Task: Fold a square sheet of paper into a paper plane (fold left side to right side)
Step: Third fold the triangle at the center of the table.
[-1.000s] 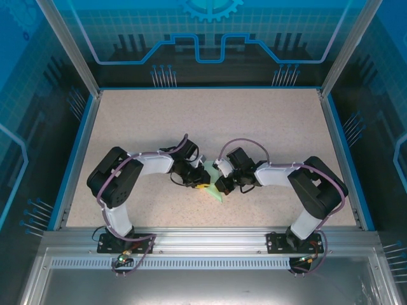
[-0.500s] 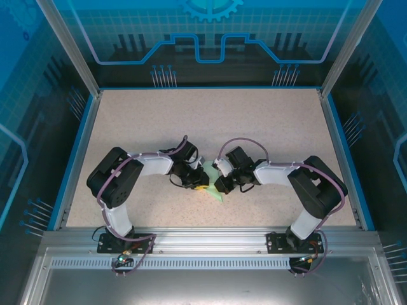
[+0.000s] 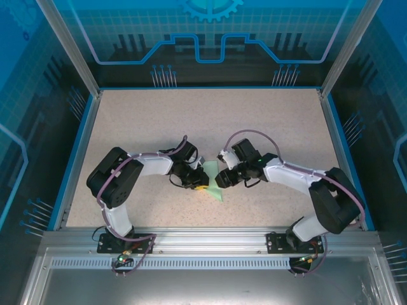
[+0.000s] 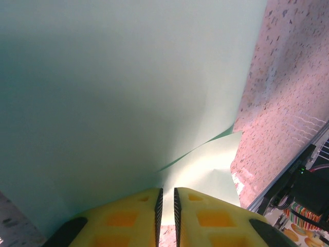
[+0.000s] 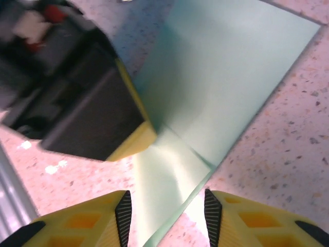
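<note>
Mint paper pressed down by left tool on speckled table

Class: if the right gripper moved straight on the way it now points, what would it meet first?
Most likely the green paper, which lies directly ahead of the open right gripper; its height above the sheet is hard to judge.

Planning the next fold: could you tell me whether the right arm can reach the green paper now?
Likely yes: the right gripper hangs open just over the paper, nothing between; the left gripper presses it down alongside.
</note>
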Motion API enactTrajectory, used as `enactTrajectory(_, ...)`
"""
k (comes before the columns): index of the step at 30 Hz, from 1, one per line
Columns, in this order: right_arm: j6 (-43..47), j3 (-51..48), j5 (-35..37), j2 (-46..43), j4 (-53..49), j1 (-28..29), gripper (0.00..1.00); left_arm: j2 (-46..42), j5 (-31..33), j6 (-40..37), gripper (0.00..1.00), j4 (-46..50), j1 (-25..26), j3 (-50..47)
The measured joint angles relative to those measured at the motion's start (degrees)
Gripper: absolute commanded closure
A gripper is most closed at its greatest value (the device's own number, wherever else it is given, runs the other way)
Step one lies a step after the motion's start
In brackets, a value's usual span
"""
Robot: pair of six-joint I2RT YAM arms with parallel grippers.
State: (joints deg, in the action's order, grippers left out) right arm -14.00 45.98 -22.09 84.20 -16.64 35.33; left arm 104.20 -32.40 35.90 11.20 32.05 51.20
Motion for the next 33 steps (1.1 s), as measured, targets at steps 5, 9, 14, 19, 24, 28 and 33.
enactTrajectory(5, -4.2, -2.0, -5.9, -0.3, -0.3, 2.4, 0.7, 0.0, 0.0, 0.0, 0.82, 0.0, 0.0, 0.0)
enactTrajectory(9, -6.4, -2.3, -8.0, 2.2, -0.4, 4.5, 0.71, 0.0, 0.0, 0.0, 0.82, 0.0, 0.0, 0.0)
enactTrajectory(14, -7.1, -1.0, -8.0, 7.0, -1.4, 5.7, 0.71, 0.0, 0.0, 0.0, 0.82, 0.0, 0.0, 0.0)
enactTrajectory(19, -7.3, 0.4, -6.8, 9.6, -2.4, 6.0, 0.71, 0.0, 0.0, 0.0, 0.82, 0.0, 0.0, 0.0)
enactTrajectory(24, -7.3, 1.4, -5.8, 11.2, -3.1, 6.0, 0.71, 0.0, 0.0, -0.1, 0.82, 0.0, 0.0, 0.0)
enactTrajectory(28, -7.3, 1.4, -5.4, 12.3, -3.4, 6.0, 0.71, 0.0, 0.0, -0.2, 0.83, 0.1, 0.0, 0.0)
enactTrajectory(33, -7.3, 1.4, -5.2, 12.6, -3.5, 6.0, 0.72, 0.0, 0.0, -0.2, 0.82, 0.1, 0.0, 0.0)
